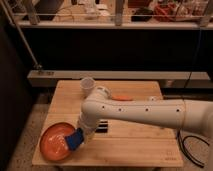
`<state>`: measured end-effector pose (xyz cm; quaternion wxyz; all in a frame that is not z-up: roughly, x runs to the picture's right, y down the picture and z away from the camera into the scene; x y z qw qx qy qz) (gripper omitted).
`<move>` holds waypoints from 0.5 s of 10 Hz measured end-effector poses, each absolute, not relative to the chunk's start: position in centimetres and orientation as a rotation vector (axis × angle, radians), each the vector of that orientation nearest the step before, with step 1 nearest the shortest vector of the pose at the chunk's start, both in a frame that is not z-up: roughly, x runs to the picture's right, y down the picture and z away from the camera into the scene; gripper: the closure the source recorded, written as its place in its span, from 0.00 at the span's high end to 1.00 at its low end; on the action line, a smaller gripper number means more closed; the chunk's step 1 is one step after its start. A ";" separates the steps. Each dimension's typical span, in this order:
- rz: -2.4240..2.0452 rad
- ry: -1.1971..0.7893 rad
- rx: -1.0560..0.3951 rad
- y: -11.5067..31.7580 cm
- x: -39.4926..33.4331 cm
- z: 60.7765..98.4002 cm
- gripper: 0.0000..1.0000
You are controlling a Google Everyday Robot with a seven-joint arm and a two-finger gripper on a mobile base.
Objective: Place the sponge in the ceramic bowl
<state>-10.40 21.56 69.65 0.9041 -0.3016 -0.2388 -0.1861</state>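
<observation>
The ceramic bowl [54, 143], a wide shallow orange-red dish with pale streaks, sits at the table's front left corner. A dark-blue sponge [76, 140] hangs over the bowl's right rim, held at the end of my white arm. My gripper [79, 137] is shut on the sponge, just above the bowl's right edge. The arm reaches in from the right across the table and hides part of the tabletop behind it.
A small white cup [87, 85] stands at the back of the wooden table [130, 145]. A small orange stick [120, 98] lies behind the arm, and a black striped flat bar [102, 125] lies under it. A dark cable [189, 147] hangs at the right.
</observation>
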 end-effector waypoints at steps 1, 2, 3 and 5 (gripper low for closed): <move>-0.395 -0.495 -0.621 21.8 -11.3 69.5 0.00; -0.404 -0.496 -0.620 21.9 -12.3 69.5 0.00; -0.412 -0.499 -0.618 22.0 -13.1 69.5 0.00; -0.423 -0.503 -0.615 22.4 -13.5 69.5 0.00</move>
